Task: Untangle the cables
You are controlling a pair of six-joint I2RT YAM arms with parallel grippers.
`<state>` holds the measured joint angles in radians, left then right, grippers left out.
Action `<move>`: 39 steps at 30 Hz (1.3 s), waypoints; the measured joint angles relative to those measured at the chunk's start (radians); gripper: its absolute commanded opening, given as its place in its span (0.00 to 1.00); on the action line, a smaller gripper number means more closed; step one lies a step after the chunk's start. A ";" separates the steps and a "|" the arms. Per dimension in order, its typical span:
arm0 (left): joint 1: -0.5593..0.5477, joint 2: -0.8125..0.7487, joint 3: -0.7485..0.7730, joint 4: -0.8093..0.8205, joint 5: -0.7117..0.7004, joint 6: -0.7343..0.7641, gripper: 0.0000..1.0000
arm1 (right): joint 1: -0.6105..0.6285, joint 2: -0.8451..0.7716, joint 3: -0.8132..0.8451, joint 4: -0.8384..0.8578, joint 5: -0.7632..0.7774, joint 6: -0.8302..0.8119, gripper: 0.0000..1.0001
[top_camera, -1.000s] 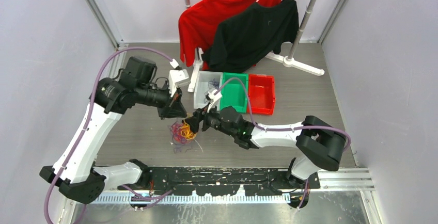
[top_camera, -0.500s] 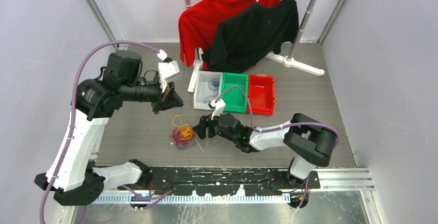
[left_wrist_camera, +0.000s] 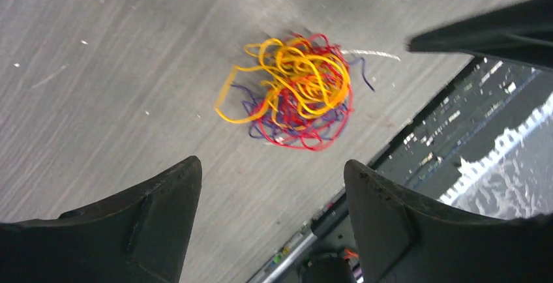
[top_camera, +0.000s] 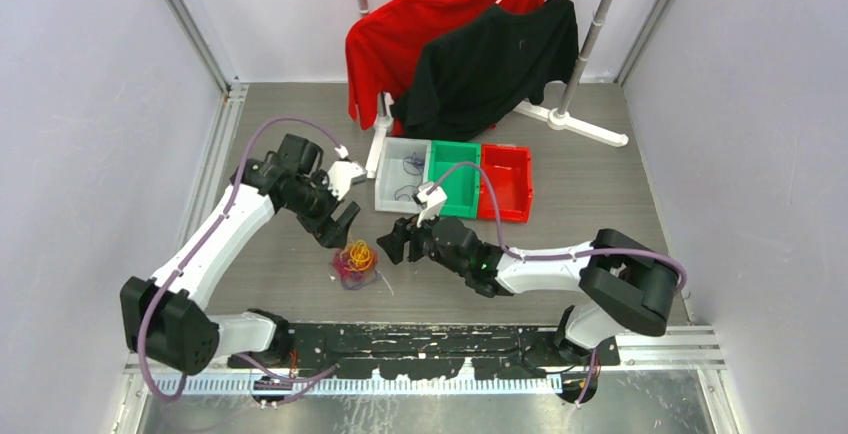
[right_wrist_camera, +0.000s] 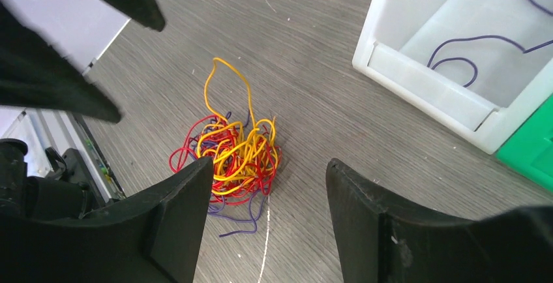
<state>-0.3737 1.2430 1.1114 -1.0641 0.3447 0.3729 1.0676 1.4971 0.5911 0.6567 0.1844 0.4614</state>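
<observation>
The cables (top_camera: 355, 259) are a small tangled ball of yellow-orange, red and purple wires lying loose on the grey table. My left gripper (top_camera: 345, 222) hovers just behind and left of the ball, open and holding nothing. In the left wrist view the cables (left_wrist_camera: 293, 90) lie beyond the left gripper (left_wrist_camera: 270, 165). My right gripper (top_camera: 393, 244) stands open just right of the ball. In the right wrist view the cables (right_wrist_camera: 235, 149) sit ahead of the right gripper (right_wrist_camera: 270, 165), partly behind its left finger. Neither gripper touches them.
A white bin (top_camera: 405, 176) holding thin purple wires (right_wrist_camera: 456, 58), a green bin (top_camera: 455, 179) and a red bin (top_camera: 505, 182) stand in a row behind the grippers. Red and black shirts (top_camera: 470, 49) hang on a rack at the back. The table's near edge rail (left_wrist_camera: 469, 133) runs close by.
The tangle, close to both grippers a second ago, now lies on the table. My left arm swung up, then came down beside it, and its jaws opened. The right gripper pulled back slightly.
</observation>
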 measured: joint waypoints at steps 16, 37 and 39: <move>0.100 0.239 -0.013 0.145 0.148 0.126 0.48 | 0.000 -0.085 -0.029 -0.061 0.055 -0.007 0.69; 0.100 0.203 0.063 0.090 0.102 0.044 0.00 | 0.005 -0.061 0.002 -0.034 0.063 -0.015 0.72; 0.099 0.143 0.109 0.064 0.110 0.004 0.00 | 0.012 -0.029 0.040 -0.028 0.065 -0.026 0.72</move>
<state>-0.2749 1.3857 1.2201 -1.0004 0.4545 0.3767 1.0794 1.4681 0.6315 0.6289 0.2493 0.4355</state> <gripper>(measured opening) 0.010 0.713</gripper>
